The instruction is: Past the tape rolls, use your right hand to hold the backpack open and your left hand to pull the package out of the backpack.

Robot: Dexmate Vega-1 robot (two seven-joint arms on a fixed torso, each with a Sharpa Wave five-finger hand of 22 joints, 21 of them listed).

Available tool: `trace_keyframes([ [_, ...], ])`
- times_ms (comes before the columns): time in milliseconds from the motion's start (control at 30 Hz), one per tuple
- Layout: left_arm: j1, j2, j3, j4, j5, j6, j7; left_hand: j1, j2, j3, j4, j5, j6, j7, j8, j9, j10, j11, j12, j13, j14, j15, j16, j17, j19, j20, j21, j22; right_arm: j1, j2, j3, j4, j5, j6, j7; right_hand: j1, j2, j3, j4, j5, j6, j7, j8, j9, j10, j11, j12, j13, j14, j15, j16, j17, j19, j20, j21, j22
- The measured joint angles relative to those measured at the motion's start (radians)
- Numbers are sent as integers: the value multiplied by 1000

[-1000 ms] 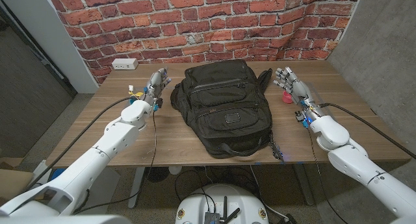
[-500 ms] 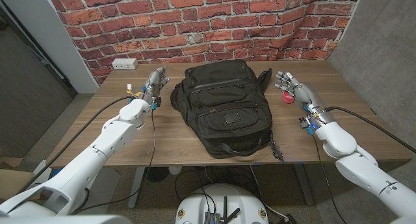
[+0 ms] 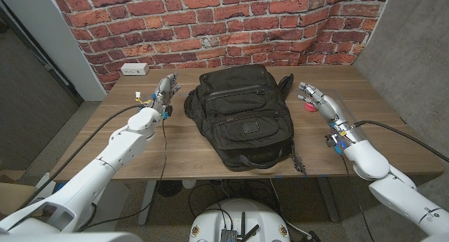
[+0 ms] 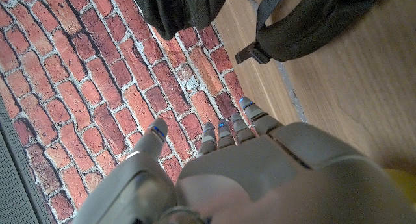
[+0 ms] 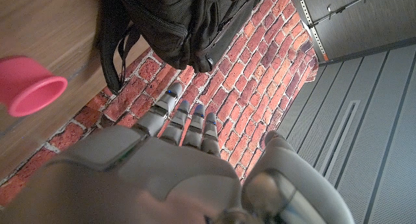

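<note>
Right of backpack (image 3: 242, 119), right hand (image 3: 315, 98) shifted nearer, empty.

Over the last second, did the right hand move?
Yes. The right hand drew back toward the robot and slightly outward, away from the backpack; it now sits beside the pink cup, fingers apart, holding nothing.

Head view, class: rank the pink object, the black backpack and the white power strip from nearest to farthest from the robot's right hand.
Measured from the right hand:
1. Pink object: right beside the hand, partly hidden by it.
2. Black backpack: table's middle, toward the robot's left.
3. White power strip: far left corner, by the brick wall.
</note>
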Motion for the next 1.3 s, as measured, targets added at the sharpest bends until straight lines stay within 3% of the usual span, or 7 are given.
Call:
trace_keyframes([
  [367,-29,-13,20,37,18,-4,-1,0,0,6,-6,0,0,0,0,0,0,0,0,0,9,-2,0,2,0,0,0,0,-52,8,49,-21,-222,15,-107,22,-12,8,-25,-11,-1,-1,-4,0,0,0,-4,0,18,-3,0,-5,14,0,0,0],
  [800,-49,-35,33,74,27,-11,-4,0,0,6,-5,0,10,0,0,0,9,-1,0,0,9,-2,0,2,5,5,0,0,-130,-14,117,-71,-415,6,-182,25,-15,10,-34,-19,-7,-7,-4,5,5,-6,-4,0,27,-2,0,-2,26,1,0,0],
  [1000,-55,-51,36,92,28,-24,-1,0,0,6,-5,0,10,0,0,0,15,-4,0,0,17,1,0,2,9,1,0,0,-177,-26,163,-103,-501,-12,-215,46,-14,21,-60,-31,-15,-26,-4,2,-7,-18,-7,0,27,-2,0,-5,32,-4,0,0],
  [1300,-65,-68,42,118,28,-39,-1,0,0,10,-10,0,10,0,0,0,14,-4,0,0,18,0,0,2,11,0,0,0,-237,-44,221,-150,-654,-54,-265,80,-20,32,-95,-35,-11,-30,-4,5,-2,-23,-7,0,27,-2,0,-9,48,-2,0,0],
])
